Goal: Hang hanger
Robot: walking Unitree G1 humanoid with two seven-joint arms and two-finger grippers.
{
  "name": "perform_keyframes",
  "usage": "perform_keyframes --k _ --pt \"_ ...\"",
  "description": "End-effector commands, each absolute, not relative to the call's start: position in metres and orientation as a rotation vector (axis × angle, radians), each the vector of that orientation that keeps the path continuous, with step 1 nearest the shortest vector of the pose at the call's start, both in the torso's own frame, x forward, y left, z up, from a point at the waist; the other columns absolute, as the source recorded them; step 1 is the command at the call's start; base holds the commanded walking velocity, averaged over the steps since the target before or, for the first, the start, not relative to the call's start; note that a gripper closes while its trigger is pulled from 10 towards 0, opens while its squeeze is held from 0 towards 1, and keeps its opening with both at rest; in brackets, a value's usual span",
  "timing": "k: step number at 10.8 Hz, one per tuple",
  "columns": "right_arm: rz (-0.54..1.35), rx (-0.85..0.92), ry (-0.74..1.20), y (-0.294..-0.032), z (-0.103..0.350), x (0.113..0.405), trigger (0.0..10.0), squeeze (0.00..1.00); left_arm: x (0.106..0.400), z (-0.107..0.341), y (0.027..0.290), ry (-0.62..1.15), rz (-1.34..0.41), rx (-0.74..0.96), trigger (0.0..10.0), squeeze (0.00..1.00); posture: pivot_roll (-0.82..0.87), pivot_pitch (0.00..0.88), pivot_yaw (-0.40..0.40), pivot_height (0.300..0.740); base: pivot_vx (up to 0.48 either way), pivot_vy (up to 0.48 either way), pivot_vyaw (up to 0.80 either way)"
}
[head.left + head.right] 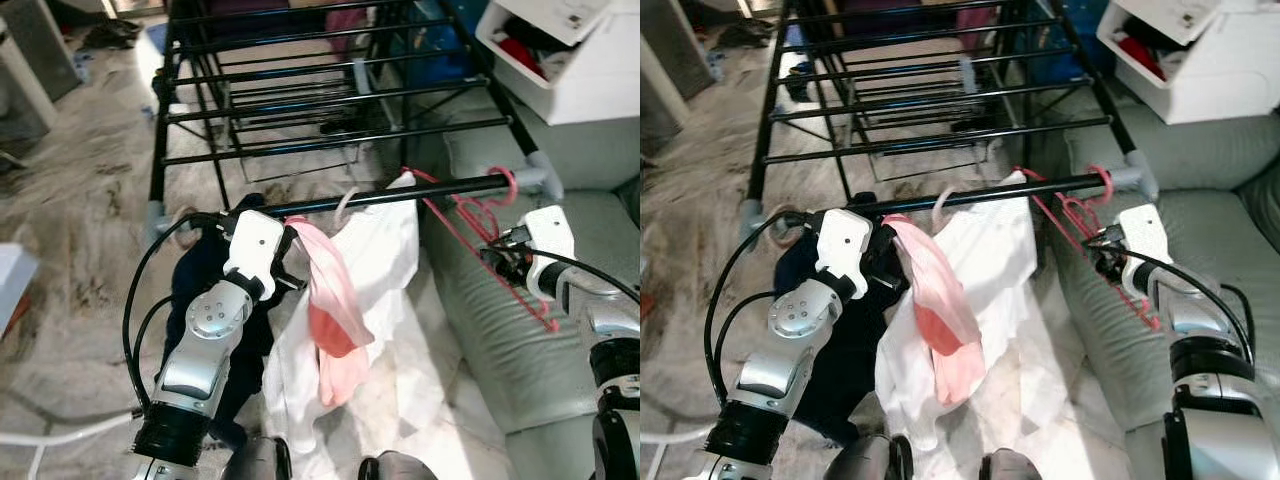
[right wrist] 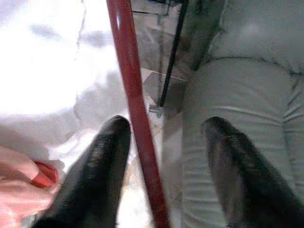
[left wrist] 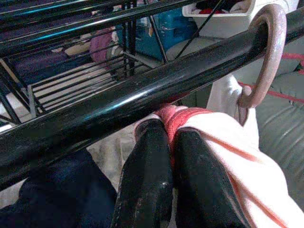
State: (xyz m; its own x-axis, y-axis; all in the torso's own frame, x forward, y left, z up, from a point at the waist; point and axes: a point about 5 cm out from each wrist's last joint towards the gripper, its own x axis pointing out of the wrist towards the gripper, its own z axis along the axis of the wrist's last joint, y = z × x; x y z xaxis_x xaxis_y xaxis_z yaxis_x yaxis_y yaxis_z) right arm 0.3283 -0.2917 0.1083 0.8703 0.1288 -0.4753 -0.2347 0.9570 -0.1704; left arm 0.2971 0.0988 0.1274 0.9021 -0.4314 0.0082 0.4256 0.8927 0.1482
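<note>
— Left pincer (image 3: 168, 156) first: where is it and what is it doing?
— Its two black fingers are pressed together on a fold of pink cloth (image 1: 335, 310), just below the front black rail (image 1: 400, 195) of the drying rack (image 1: 300, 110). In the head view the pincer sits at about 9 o'clock from the hanging clothes.
— And the cloth itself?
— It droops from the pincer over a white garment (image 1: 380, 260). That garment hangs from the rail by a pale pink hook (image 3: 268, 57), which curls over the bar at 1 o'clock from the fingers in the wrist view. A dark blue garment (image 1: 215, 300) hangs beside the left arm.
— What about the right pincer (image 2: 166, 142)?
— Its fingers are spread apart, with a red bar of the red hanger (image 1: 475, 225) passing between them, close by one finger. Whether it touches, I cannot tell.
— Where does that hanger sit?
— Its hook (image 1: 508, 182) is over the right end of the same rail, at 3 o'clock from the white garment, and its frame slants down across the grey-green sofa (image 1: 520, 340).
— Anything else nearby?
— A white bin (image 1: 560, 70) with clothes at 1 o'clock, above the sofa
</note>
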Motion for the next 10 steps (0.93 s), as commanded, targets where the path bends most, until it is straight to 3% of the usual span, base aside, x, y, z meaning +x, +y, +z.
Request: perform_keyframes --k 1,10 --pt "0.215 -0.203 0.499 -0.292 0.103 0.326 0.0 0.0 0.298 0.131 0.099 -0.048 -0.446 0.164 10.0 0.0 -0.04 0.093 0.041 0.74 0.0 0.0 0.0" --pt "0.248 -0.134 0.524 -0.297 0.098 0.315 0.0 0.0 0.298 0.127 0.098 -0.027 -0.458 0.18 10.0 0.0 -0.04 0.09 0.049 0.74 0.0 0.0 0.0"
